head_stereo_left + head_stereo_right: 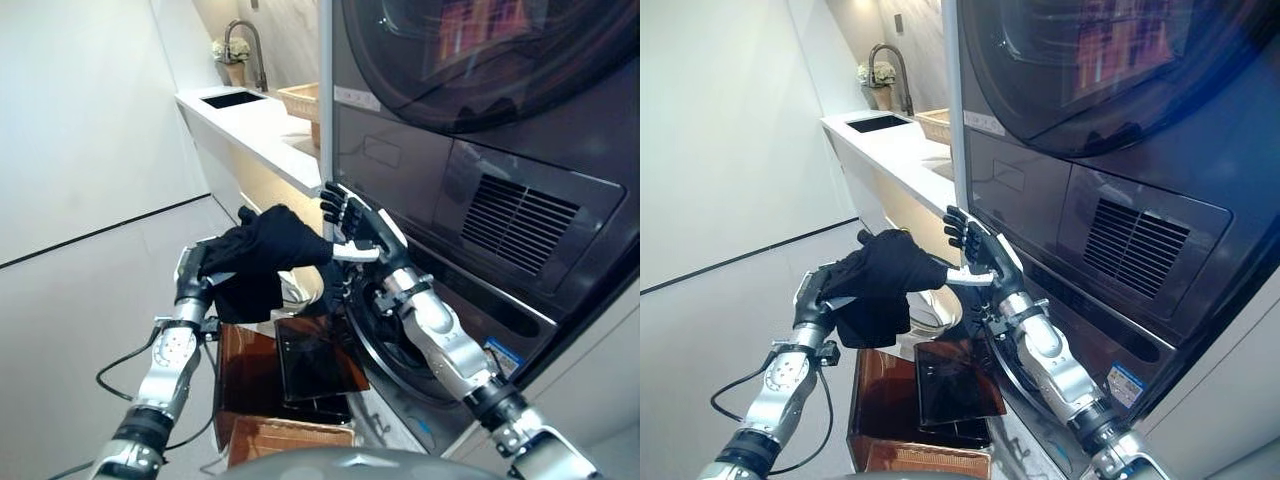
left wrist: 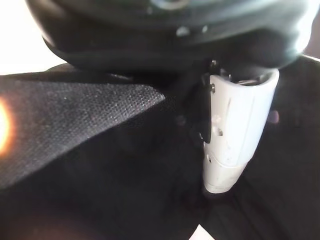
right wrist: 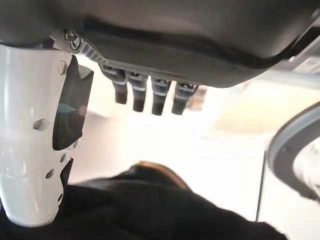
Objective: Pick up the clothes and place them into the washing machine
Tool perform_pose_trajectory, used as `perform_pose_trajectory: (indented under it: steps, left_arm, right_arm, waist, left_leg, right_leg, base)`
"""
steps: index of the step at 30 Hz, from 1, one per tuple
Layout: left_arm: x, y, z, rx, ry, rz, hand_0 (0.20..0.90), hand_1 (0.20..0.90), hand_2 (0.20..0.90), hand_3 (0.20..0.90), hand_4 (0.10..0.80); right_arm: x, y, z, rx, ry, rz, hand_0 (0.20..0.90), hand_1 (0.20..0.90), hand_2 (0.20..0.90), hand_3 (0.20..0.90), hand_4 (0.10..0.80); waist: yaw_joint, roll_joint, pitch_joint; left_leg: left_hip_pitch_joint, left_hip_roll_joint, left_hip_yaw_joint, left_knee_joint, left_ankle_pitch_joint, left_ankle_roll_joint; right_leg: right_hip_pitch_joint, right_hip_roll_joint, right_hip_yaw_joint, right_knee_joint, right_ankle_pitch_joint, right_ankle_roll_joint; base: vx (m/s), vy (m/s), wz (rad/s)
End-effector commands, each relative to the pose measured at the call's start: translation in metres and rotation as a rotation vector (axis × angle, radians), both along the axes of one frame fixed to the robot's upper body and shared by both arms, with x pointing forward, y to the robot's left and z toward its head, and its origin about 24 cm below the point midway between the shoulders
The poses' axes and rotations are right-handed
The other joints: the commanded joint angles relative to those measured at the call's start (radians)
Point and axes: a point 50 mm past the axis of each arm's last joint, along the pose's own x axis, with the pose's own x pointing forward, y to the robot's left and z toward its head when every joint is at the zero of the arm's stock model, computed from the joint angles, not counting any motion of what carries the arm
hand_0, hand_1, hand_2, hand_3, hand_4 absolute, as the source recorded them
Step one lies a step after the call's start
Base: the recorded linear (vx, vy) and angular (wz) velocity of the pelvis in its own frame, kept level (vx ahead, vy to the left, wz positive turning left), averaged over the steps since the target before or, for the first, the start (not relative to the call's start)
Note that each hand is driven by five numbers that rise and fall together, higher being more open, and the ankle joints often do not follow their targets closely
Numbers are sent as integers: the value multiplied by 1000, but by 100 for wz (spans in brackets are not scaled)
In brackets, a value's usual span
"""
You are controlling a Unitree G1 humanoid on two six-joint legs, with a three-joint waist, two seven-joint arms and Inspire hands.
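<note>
The left robot hand [image 1: 192,283] grips a black garment [image 1: 262,250], held up beside the washing machine [image 1: 480,200]. The right robot hand [image 1: 352,222], fingers spread, touches its edge. Below sits a brown basket [image 1: 245,375]; behind, a white surface [image 1: 250,125] with sink [image 1: 232,99].

bright, wrist views blurry, washed-out

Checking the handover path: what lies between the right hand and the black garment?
Nothing: in the left eye view the right hand has its thumb at the edge of the black garment.
</note>
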Motion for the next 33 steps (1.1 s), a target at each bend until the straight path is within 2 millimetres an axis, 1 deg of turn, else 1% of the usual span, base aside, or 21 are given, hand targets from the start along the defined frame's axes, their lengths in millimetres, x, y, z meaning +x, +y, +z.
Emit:
perform_pose_trajectory:
  steps: [1, 4, 5, 10, 11, 16, 22, 23, 25, 28, 31, 33]
  left_arm:
    - [19, 45, 62, 103, -289, 134, 200, 200, 200, 200, 300]
    - [18, 48, 64, 105, -296, 149, 200, 200, 200, 200, 300]
    - [18, 50, 66, 109, -304, 161, 200, 200, 200, 200, 300]
    - [18, 53, 68, 112, -312, 173, 200, 200, 200, 200, 300]
    - [18, 55, 70, 129, -318, 177, 200, 200, 200, 200, 300]
    - [17, 63, 73, 180, -318, 210, 200, 200, 200, 200, 300]
    - [17, 75, 81, 358, -308, 244, 200, 200, 200, 200, 300]
    - [19, 75, 85, 394, -317, 237, 200, 200, 200, 200, 300]
    - [18, 76, 86, 395, -320, 236, 200, 200, 200, 200, 300]
    - [18, 74, 89, 397, -340, 228, 200, 200, 200, 200, 300]
    - [18, 67, 92, 391, -363, 204, 200, 200, 200, 200, 300]
    - [19, 55, 98, 390, -402, 159, 200, 200, 200, 200, 300]
  right_arm:
    - [-1, 1, 50, 156, -268, 4, 900, 900, 900, 900, 800]
    - [-5, -3, 41, 133, -231, 2, 900, 900, 900, 900, 800]
    - [-8, -6, 34, 125, -206, -1, 900, 900, 900, 900, 800]
    - [-14, -11, 26, 115, -177, -8, 900, 900, 900, 900, 800]
    - [-18, -16, 22, 101, -161, -16, 900, 900, 900, 900, 800]
    - [-27, -29, 21, 92, -157, -41, 900, 900, 900, 900, 800]
    - [-34, -36, 24, 85, -174, -45, 900, 900, 900, 900, 800]
    - [-34, -35, 26, 99, -183, -41, 900, 900, 900, 900, 800]
    - [-33, -33, 26, 106, -183, -34, 900, 900, 900, 900, 800]
    - [-32, -23, 27, 134, -185, 1, 900, 900, 900, 900, 800]
    - [-28, -11, 27, 166, -177, 32, 900, 900, 900, 900, 800]
    - [-25, 3, 27, 202, -170, 71, 900, 900, 900, 900, 800]
  waist:
    - [-14, -77, -89]
    - [-19, -77, -87]
    - [-22, -77, -86]
    - [-27, -77, -86]
    - [-31, -76, -85]
    - [-41, -75, -84]
    - [-49, -72, -83]
    - [-51, -71, -83]
    - [-50, -70, -82]
    - [-47, -68, -83]
    - [-43, -66, -83]
    - [-37, -65, -82]
  left_leg:
    - [-36, -41, 19, 8, -49, -21]
    - [-36, -41, 20, 7, -49, -21]
    - [-37, -41, 21, 8, -49, -21]
    - [-37, -40, 22, 7, -49, -21]
    - [-37, -39, 22, 7, -49, -22]
    - [-38, -40, 26, 7, -48, -23]
    - [-38, -39, 30, 7, -48, -24]
    - [-38, -39, 29, 7, -48, -24]
    - [-37, -39, 30, 8, -48, -24]
    - [-36, -38, 32, 7, -49, -24]
    - [-36, -37, 33, 8, -48, -24]
    - [-36, -37, 30, 8, -48, -25]
  right_leg:
    - [47, -37, 3, -260, 158, 46]
    - [44, -36, 5, -261, 160, 46]
    - [43, -37, 7, -261, 161, 46]
    - [42, -36, 8, -261, 160, 46]
    - [41, -37, 7, -260, 160, 46]
    - [38, -37, 9, -258, 160, 47]
    - [37, -38, 11, -257, 159, 49]
    - [37, -38, 11, -256, 160, 49]
    - [36, -38, 13, -256, 160, 49]
    - [36, -39, 16, -257, 161, 50]
    - [37, -39, 13, -257, 160, 48]
    - [39, -39, 10, -257, 159, 47]
  base:
    - [-6, -8, -3]
    - [0, 0, 0]
    - [0, 0, 0]
    - [0, 0, 0]
    - [0, 0, 0]
    - [0, 0, 0]
    - [-1, -3, -1]
    - [0, 0, 0]
    - [0, 0, 0]
    - [0, 0, 0]
    - [0, 0, 0]
    - [0, 0, 0]
